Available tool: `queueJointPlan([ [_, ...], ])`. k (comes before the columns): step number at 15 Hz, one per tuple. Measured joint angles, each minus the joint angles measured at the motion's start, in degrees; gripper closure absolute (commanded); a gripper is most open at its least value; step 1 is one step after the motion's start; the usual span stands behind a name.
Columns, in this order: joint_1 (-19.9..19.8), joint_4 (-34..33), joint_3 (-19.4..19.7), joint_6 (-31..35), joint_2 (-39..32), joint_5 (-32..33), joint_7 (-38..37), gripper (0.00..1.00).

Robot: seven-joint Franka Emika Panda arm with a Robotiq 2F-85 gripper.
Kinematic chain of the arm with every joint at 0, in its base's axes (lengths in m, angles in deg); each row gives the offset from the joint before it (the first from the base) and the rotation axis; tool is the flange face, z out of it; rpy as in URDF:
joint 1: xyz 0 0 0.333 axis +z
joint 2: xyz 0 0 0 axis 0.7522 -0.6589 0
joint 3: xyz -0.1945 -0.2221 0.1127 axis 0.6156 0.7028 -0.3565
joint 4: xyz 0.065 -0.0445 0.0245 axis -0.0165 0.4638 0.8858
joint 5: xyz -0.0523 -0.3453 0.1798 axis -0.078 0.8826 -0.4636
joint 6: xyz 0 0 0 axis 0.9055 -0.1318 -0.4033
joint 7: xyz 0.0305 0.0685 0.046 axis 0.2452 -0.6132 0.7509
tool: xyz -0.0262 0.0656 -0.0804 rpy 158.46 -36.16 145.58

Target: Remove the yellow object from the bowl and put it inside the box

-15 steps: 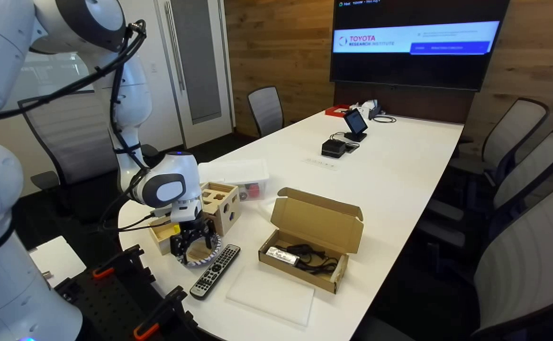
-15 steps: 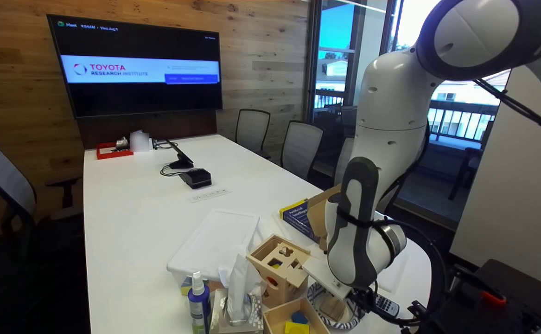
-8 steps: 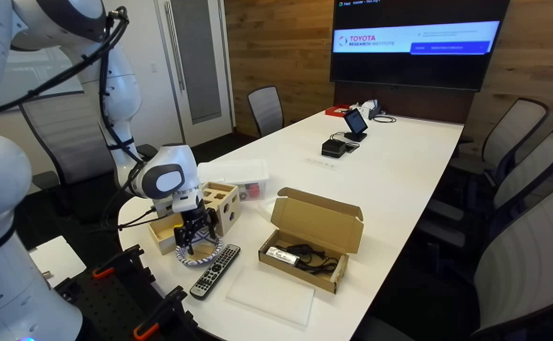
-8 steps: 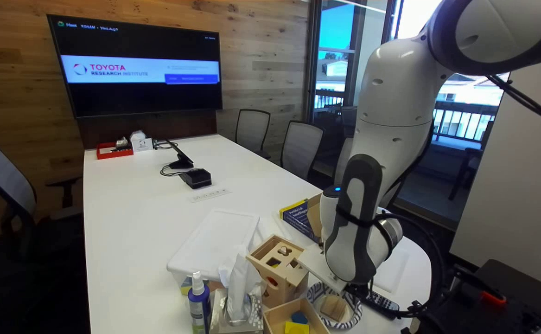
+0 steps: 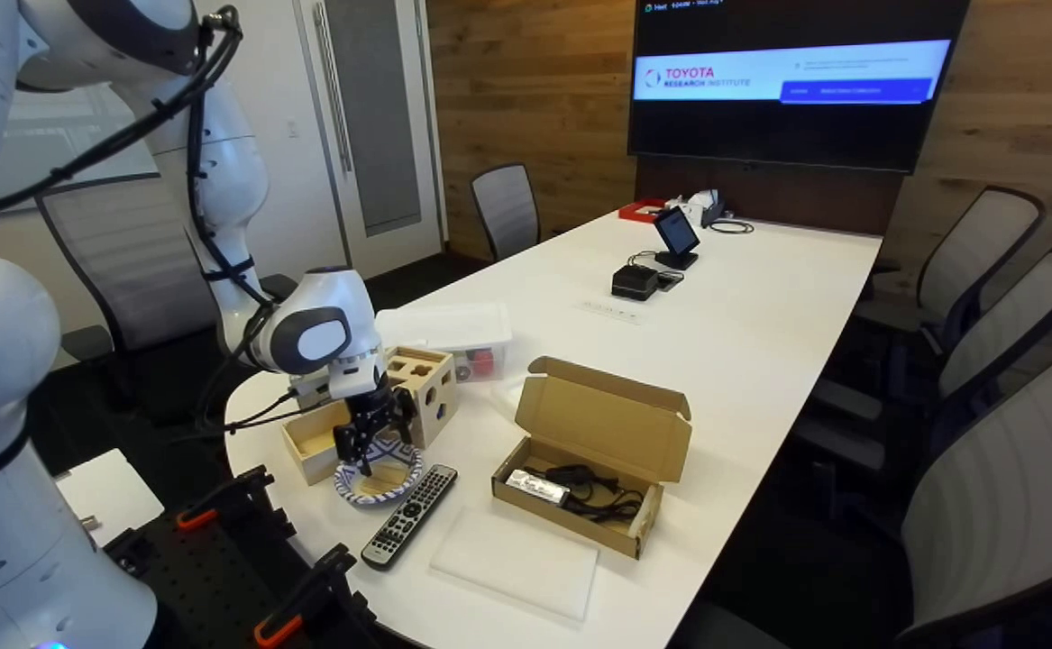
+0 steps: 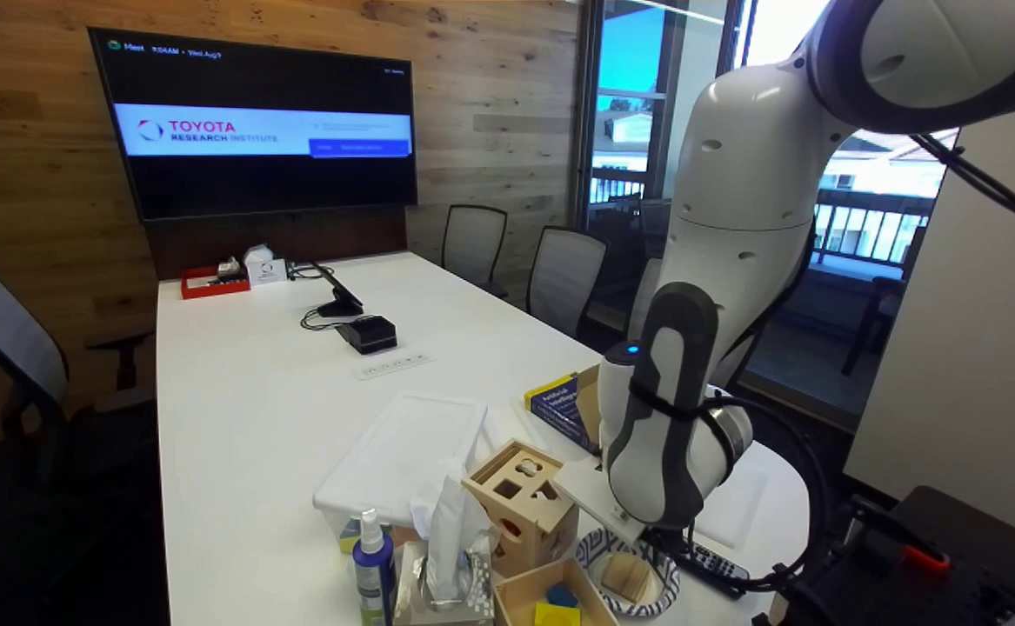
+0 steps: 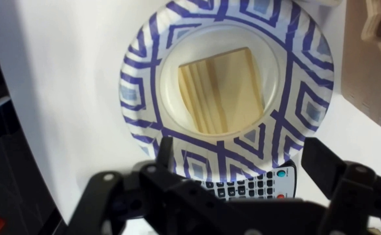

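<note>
My gripper (image 5: 384, 451) is open and empty, over the bowl (image 5: 374, 498). In the wrist view the gripper (image 7: 242, 156) has its fingers wide apart at the near side of the bowl's blue-and-white rim (image 7: 138, 94). The bowl holds a flat pale wooden block (image 7: 223, 91) with striped grain, which also shows in an exterior view (image 6: 624, 576). A small yellow piece (image 6: 557, 615) lies in the open wooden tray (image 6: 529, 578), beside a blue piece. The wooden cube box (image 5: 435, 407), with cut-out holes, stands just behind the bowl.
A remote control (image 5: 410, 516) lies close to the bowl. An open cardboard box (image 5: 602, 424), a white slab (image 5: 516, 565) and a lidded plastic bin (image 5: 449, 329) are on the table. A tissue box (image 6: 444, 600) and spray bottle (image 6: 373, 565) stand by the tray.
My gripper has risen and shifted slightly over the bowl, still open. The white plate on the wrist moved up in an exterior view, and the cube's top panel slid slightly with it.
</note>
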State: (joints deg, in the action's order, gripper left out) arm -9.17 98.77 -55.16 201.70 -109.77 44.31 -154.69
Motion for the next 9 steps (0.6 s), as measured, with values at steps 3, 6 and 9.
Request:
queueJointPlan([
  [3,-2.57,-0.12,-2.76,2.67,-0.08,0.00,0.23,0.00],
  [6,-6.66,-0.40,-6.60,5.18,-0.47,-0.02,1.12,0.00],
  [9,-10.92,-0.40,-10.43,7.27,-1.03,-0.05,1.63,0.00],
])
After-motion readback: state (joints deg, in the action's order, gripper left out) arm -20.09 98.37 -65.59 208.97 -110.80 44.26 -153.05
